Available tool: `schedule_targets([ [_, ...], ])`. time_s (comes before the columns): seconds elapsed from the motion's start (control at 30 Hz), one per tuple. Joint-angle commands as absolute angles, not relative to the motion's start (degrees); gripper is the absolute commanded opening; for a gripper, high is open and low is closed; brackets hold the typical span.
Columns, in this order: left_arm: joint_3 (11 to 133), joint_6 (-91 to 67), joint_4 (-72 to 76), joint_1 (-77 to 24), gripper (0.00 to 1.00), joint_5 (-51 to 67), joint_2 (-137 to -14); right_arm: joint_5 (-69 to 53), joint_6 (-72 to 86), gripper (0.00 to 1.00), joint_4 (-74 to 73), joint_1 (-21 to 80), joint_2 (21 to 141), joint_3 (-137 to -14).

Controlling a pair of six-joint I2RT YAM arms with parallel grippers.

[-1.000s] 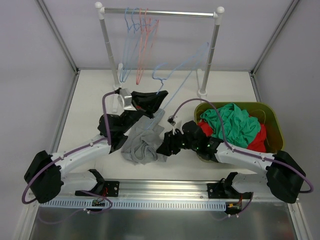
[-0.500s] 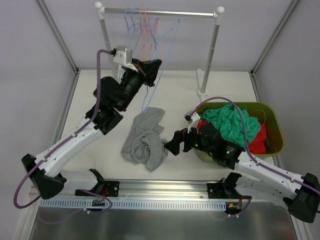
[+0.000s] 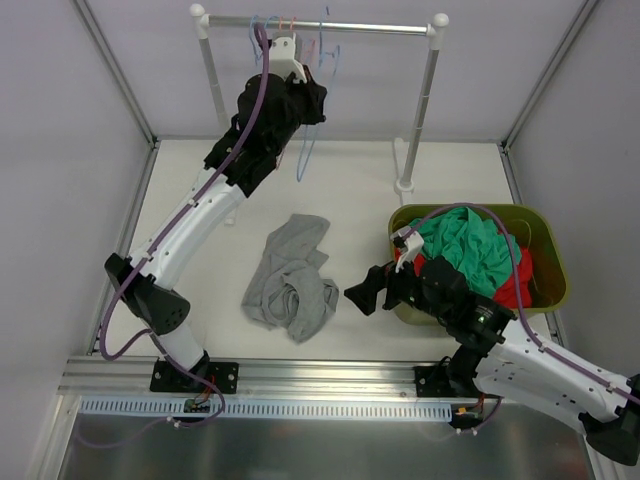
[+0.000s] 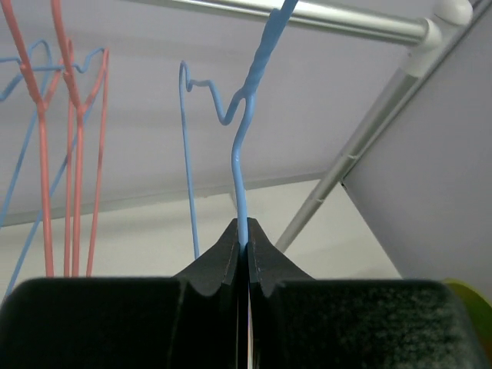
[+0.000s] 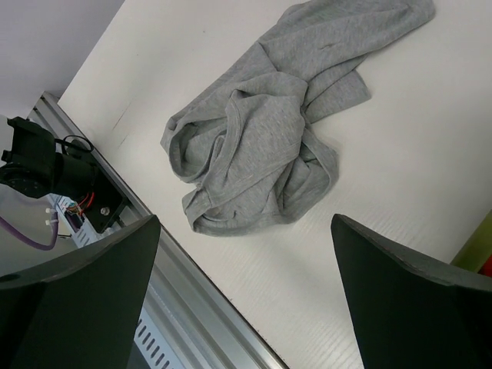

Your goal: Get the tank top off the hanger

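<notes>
The grey tank top (image 3: pixel 290 275) lies crumpled on the white table, free of any hanger; it also shows in the right wrist view (image 5: pixel 269 150). My left gripper (image 3: pixel 310 100) is raised up by the rack rail and is shut on the wire of a blue hanger (image 4: pixel 244 154), whose top reaches the metal rail (image 4: pixel 338 15). In the left wrist view the gripper (image 4: pixel 247 234) pinches the wire between its tips. My right gripper (image 3: pixel 362 297) is open and empty, above the table just right of the tank top.
A clothes rack (image 3: pixel 320 25) stands at the back with red hangers (image 4: pixel 73 138) and blue ones. A green bin (image 3: pixel 545 250) with green and red clothes sits at the right. The metal rail of the table's front edge (image 5: pixel 192 307) lies below the right gripper.
My left gripper has moved the blue hanger over to the rack rail. The tank top stayed on the table. My right gripper has drawn back to the right and let go.
</notes>
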State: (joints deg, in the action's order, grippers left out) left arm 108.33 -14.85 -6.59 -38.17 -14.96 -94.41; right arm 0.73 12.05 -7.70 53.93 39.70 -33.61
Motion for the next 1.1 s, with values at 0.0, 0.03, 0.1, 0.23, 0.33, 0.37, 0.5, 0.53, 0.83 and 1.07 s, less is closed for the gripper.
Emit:
schedule_targets([
  [0.0, 115.3, -17.0, -6.2, -34.6, 0.00, -11.6, -98.3, 2.9, 10.8, 0.99, -8.5, 54.1, 38.5, -33.0],
  [0.03, 117.5, -17.4, -6.2, -34.0, 0.00, -10.8, -99.4, 2.8, 10.7, 0.99, -8.5, 54.0, 38.5, -32.8],
  [0.1, 119.3, -18.0, -6.2, -32.4, 0.00, -10.3, -102.2, 2.9, 10.7, 0.99, -8.4, 54.1, 38.6, -32.4],
  [0.23, 123.5, -17.8, -6.2, -31.4, 0.00, -10.7, -105.6, 2.9, 10.7, 0.99, -8.2, 54.0, 39.2, -31.6],
  [0.33, 124.8, -18.3, -6.3, -30.8, 0.00, -9.5, -108.1, 2.7, 10.7, 1.00, -7.3, 54.0, 39.5, -30.7],
  [0.37, 124.5, -18.5, -6.3, -30.7, 0.00, -9.4, -108.5, 2.6, 10.7, 1.00, -7.3, 54.0, 39.5, -30.7],
  [0.5, 120.8, -20.0, -6.2, -30.8, 0.00, -9.7, -108.5, 2.5, 10.4, 1.00, -7.1, 54.1, 39.6, -30.6],
  [0.53, 120.5, -20.1, -6.2, -30.8, 0.00, -9.8, -108.5, 2.7, 10.3, 0.99, -7.1, 54.0, 39.6, -30.5],
  [0.83, 120.1, -19.8, -6.2, -30.4, 0.30, -5.8, -107.6, 3.4, 10.2, 1.00, -6.0, 54.0, 41.0, -29.9],
  [1.07, 116.7, -18.8, -6.1, -30.3, 0.99, -1.1, -98.2, 1.9, 7.6, 1.00, -4.9, 54.0, 47.5, -32.5],
])
